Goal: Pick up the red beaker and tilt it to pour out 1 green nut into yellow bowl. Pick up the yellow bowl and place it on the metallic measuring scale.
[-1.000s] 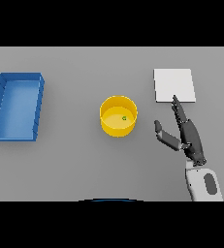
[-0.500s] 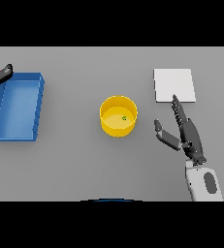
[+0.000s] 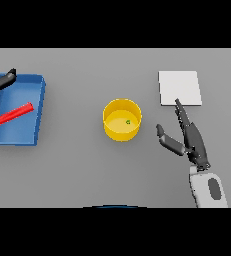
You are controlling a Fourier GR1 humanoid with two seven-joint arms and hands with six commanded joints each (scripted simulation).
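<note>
Since the yellow bowl point(image 3: 122, 120), mid-table with a green nut point(image 3: 128, 121) inside, looks light, rigid and slick, take its rim with your right hand point(image 3: 189, 139), now spread and empty beside it.

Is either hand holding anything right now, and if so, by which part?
Nothing is held. The right hand is open beside the yellow bowl. The left hand is over the blue bin's edge, apart from the red beaker lying inside.
</note>
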